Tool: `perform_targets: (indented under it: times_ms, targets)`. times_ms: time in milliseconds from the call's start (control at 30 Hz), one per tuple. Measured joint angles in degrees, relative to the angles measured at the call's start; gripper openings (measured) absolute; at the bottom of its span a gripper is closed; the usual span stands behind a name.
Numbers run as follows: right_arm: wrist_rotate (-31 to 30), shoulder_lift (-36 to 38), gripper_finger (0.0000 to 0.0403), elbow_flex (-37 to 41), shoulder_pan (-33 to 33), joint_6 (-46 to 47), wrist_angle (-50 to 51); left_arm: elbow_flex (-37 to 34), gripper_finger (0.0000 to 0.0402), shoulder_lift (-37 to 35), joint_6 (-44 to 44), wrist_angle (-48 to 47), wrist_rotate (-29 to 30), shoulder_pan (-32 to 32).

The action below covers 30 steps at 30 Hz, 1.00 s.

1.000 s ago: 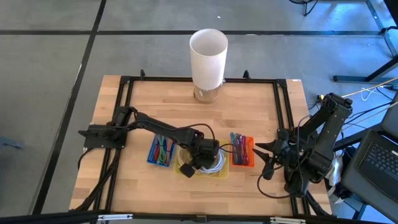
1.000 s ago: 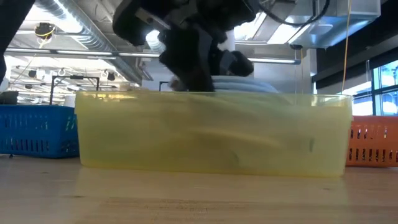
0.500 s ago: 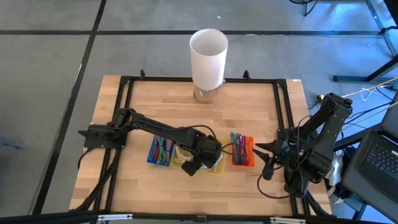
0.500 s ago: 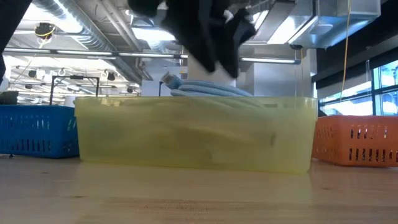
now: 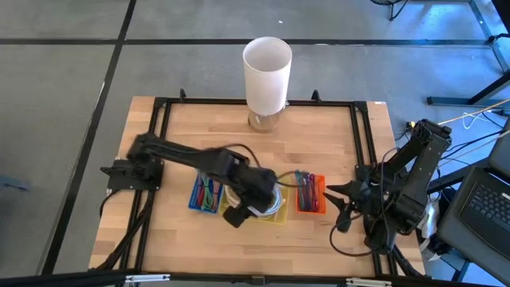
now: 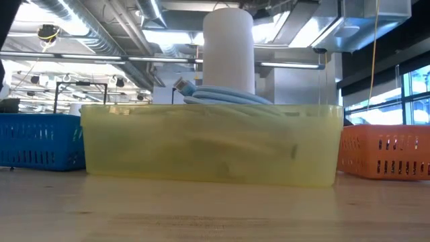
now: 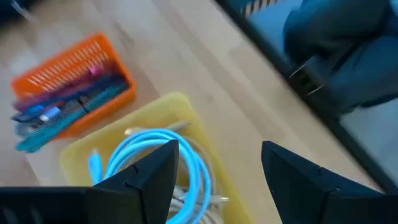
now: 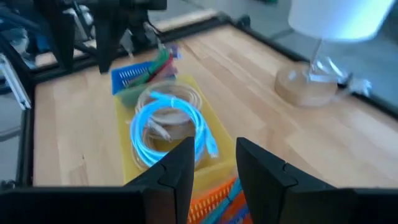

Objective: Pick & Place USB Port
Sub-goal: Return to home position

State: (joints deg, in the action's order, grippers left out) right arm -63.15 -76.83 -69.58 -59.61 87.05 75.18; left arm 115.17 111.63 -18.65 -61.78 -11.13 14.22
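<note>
A yellow bin (image 5: pixel 263 209) stands on the table between a blue basket (image 5: pixel 205 194) and an orange basket (image 5: pixel 311 194). A coiled light-blue cable (image 7: pixel 152 165) and a white cable (image 8: pixel 163 132) lie in the yellow bin. The blue cable's plug (image 6: pixel 183 86) sticks up over the bin's rim. Both baskets hold coloured cables. My left gripper (image 5: pixel 255 197) hangs over the yellow bin, open and empty (image 7: pixel 217 180). My right gripper (image 5: pixel 344 196) waits right of the orange basket, open and empty (image 8: pixel 214 168).
A tall white cylinder on a wooden foot (image 5: pixel 267 73) stands at the table's far edge, in the middle. A black frame (image 5: pixel 159 119) runs around the tabletop. Bare wood lies between the bins and the cylinder (image 5: pixel 263 151).
My left gripper has risen out of the yellow bin and out of the low view, almost straight up, empty. As it rose, the bin slid and turned a little; the cables stayed inside.
</note>
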Motion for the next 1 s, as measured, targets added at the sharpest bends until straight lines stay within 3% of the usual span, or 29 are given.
perform_targets:
  times_ms: [167,300,467,667,833,1000]
  targets:
    - [-6.7,-0.2,0.0122,2.0,-3.5,-5.4,-3.9,-8.0,0.0221,-12.3,3.2,5.1,-0.5,0.6]
    - [-10.8,-0.2,0.0122,5.7,-8.4,-2.2,-3.6,-25.0,0.0216,-28.2,7.7,16.6,-0.1,0.8]
    - [-11.5,-0.2,0.0122,9.7,-12.5,6.1,-3.6,-49.8,0.0212,-52.1,18.4,30.0,11.9,3.1]
    - [-11.8,0.4,0.0121,9.5,-9.9,7.2,1.6,-72.3,0.0215,-77.3,27.0,40.9,24.3,8.3]
    - [-12.3,5.7,0.0092,10.3,-5.6,7.3,5.8,-81.8,0.021,-92.0,28.8,41.0,31.3,8.8]
    - [-15.3,13.7,0.0032,13.7,-2.4,7.0,5.6,-85.1,0.0205,-102.1,26.8,40.6,31.6,8.8]
